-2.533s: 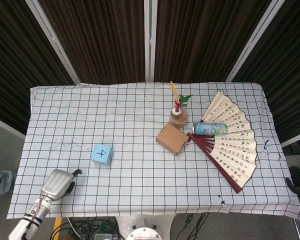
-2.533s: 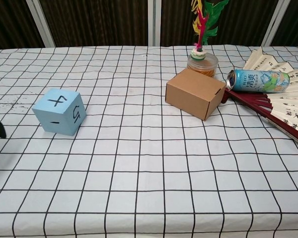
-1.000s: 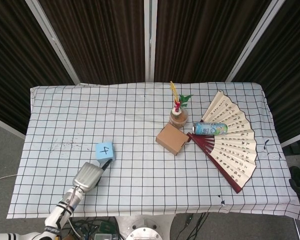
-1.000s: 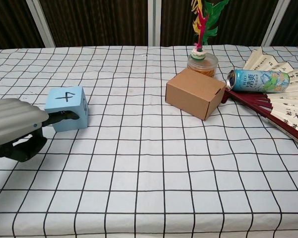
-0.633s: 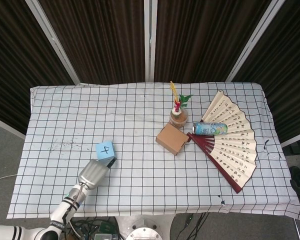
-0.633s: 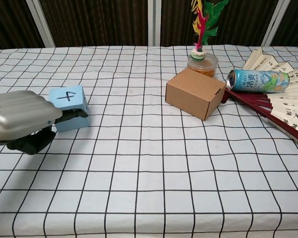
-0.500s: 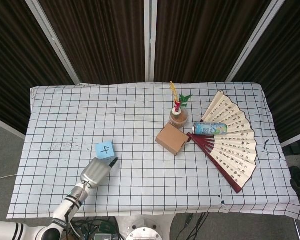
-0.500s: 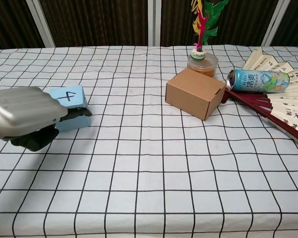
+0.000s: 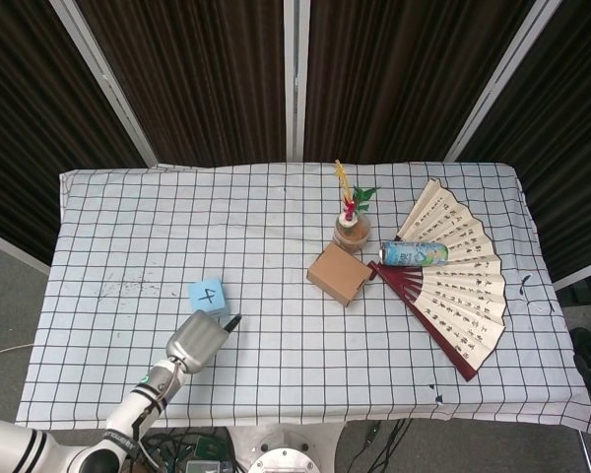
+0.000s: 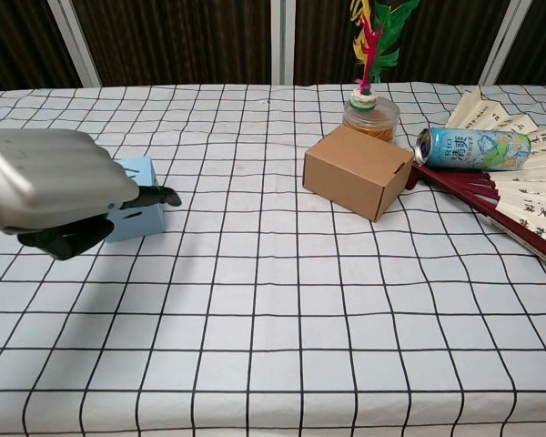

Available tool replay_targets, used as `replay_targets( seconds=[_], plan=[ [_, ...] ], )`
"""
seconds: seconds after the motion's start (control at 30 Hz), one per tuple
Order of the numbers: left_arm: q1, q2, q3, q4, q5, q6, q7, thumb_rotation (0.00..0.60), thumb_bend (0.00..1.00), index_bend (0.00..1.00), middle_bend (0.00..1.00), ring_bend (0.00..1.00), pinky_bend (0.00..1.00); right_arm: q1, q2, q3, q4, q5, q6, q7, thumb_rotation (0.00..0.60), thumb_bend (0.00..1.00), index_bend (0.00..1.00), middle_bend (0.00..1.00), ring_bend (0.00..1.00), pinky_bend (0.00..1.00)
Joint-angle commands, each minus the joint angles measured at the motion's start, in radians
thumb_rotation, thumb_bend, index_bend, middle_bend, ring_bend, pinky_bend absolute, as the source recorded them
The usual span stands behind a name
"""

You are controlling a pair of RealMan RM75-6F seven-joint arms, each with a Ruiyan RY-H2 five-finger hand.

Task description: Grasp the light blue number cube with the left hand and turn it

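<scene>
The light blue number cube [image 9: 208, 294] sits on the checked tablecloth at the front left, a "4" on its top face. In the chest view only the right part of the cube [image 10: 141, 215] shows behind my left hand [image 10: 50, 193]. In the head view my left hand [image 9: 199, 340] is just in front of the cube, close to its near side. One dark fingertip [image 10: 166, 196] reaches past the cube's right edge and the thumb [image 10: 65, 240] hangs below. I cannot see any grip on the cube. The right hand shows only partly, at the right edge of the head view.
A brown cardboard box [image 9: 337, 274] lies mid-table, with a jar of feathers [image 9: 352, 233] behind it. A drink can [image 9: 413, 253] lies on an open paper fan [image 9: 455, 279] at the right. The table's front edge [image 9: 276, 422] runs just behind my left wrist.
My left hand came from the front-left corner up to the cube and now covers most of it in the chest view. The cube was nudged square and slightly away.
</scene>
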Motion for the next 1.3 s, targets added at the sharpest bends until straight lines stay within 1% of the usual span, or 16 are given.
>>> replay_targets(
  seconds=[0.03,0.13,0.33,0.47,0.77,0.97,1.13,1.3],
  plan=[
    [-0.014,0.034,0.045,-0.035,0.027,0.024,0.01,0.6,0.67,0.11,0.87,0.94,0.95,0.001,-0.001,-0.001,0.001,-0.002,0.0,-0.003,0.6,0.18,0.0,0.0,0.0,0.0],
    [-0.027,0.052,0.067,-0.017,0.032,0.024,0.012,0.6,0.67,0.13,0.87,0.94,0.95,0.001,-0.001,-0.001,0.0,-0.002,-0.001,-0.004,0.6,0.18,0.0,0.0,0.0,0.0],
    [-0.075,0.069,0.096,0.034,-0.039,-0.005,0.031,0.6,0.67,0.14,0.87,0.94,0.95,0.001,-0.001,-0.001,-0.006,0.003,-0.007,-0.012,0.6,0.19,0.0,0.0,0.0,0.0],
    [-0.103,0.066,0.107,0.05,-0.065,-0.017,0.03,0.6,0.67,0.14,0.87,0.94,0.95,0.003,-0.002,-0.002,-0.013,0.003,-0.011,-0.024,0.6,0.19,0.0,0.0,0.0,0.0],
    [-0.159,0.061,0.109,0.069,-0.099,-0.026,0.019,0.6,0.68,0.14,0.87,0.95,0.95,0.005,-0.002,-0.002,-0.019,0.004,-0.013,-0.034,0.6,0.19,0.0,0.0,0.0,0.0],
    [-0.22,0.056,0.092,0.074,-0.164,-0.049,0.023,0.6,0.68,0.14,0.87,0.95,0.95,0.008,-0.007,-0.003,-0.013,0.008,-0.022,-0.034,0.6,0.19,0.0,0.0,0.0,0.0],
    [-0.277,0.043,0.075,0.1,-0.223,-0.063,0.028,0.6,0.69,0.14,0.87,0.95,0.95,0.008,-0.01,-0.003,-0.006,0.012,-0.026,-0.031,0.6,0.19,0.0,0.0,0.0,0.0],
    [-0.323,0.036,0.073,0.122,-0.278,-0.069,0.03,0.6,0.69,0.13,0.88,0.95,0.96,0.007,-0.014,-0.002,0.005,0.017,-0.032,-0.022,0.6,0.19,0.0,0.0,0.0,0.0]
  ],
)
